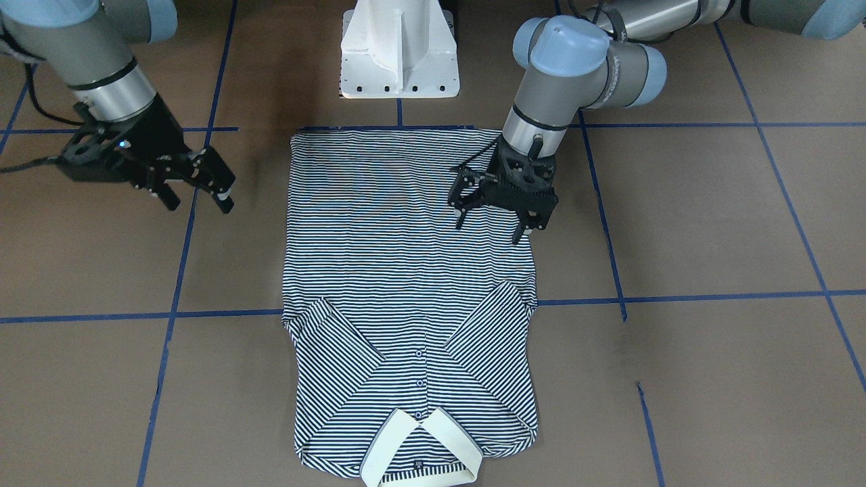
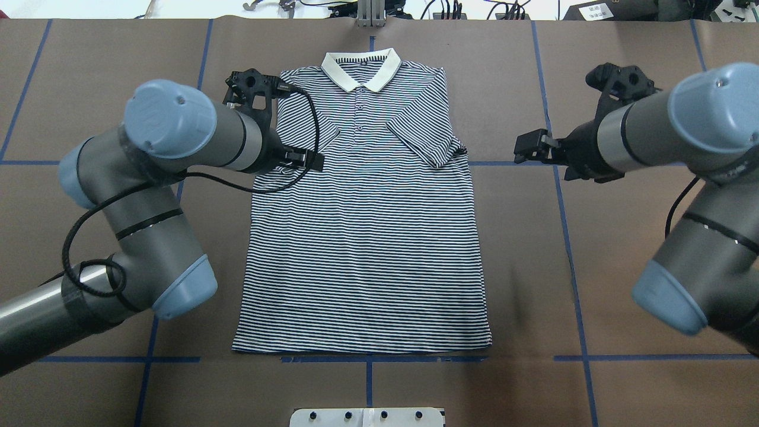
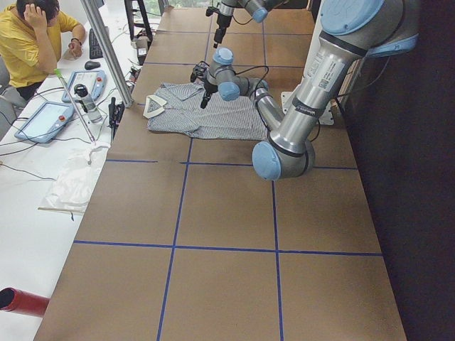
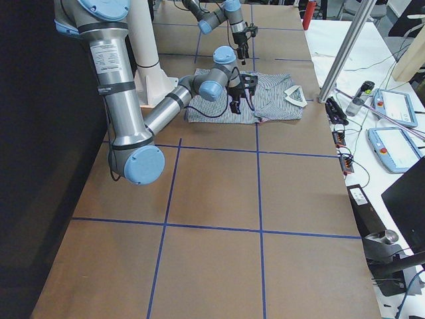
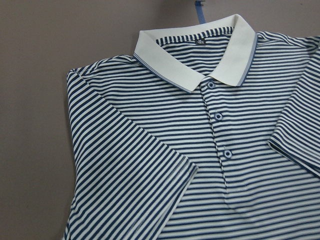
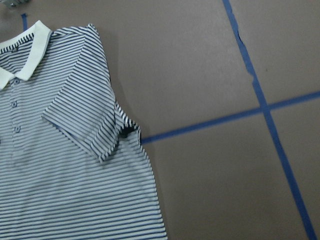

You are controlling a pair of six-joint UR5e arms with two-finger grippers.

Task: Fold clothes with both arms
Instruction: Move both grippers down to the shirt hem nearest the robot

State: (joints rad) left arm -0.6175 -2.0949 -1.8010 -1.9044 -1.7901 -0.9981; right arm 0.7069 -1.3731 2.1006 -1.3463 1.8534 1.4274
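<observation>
The striped polo shirt point(image 1: 409, 270) lies flat and face up on the brown table, with both short sleeves folded inward onto the chest. Its cream collar point(image 1: 423, 450) is at the far end from the robot. My left gripper point(image 1: 490, 226) is open and empty. It hangs above the shirt's body near the shirt's edge on my left side. My right gripper point(image 1: 197, 199) is open and empty. It hovers over bare table beside the shirt's other edge. The left wrist view shows the collar point(image 5: 195, 55) and one folded sleeve. The right wrist view shows the other folded sleeve point(image 6: 82, 117).
The white flanged pedestal point(image 1: 399, 61) stands just behind the shirt's hem. Blue tape lines point(image 1: 676, 297) grid the table. A person in yellow point(image 3: 28, 42) sits at a side bench with tablets and cables beyond the collar end.
</observation>
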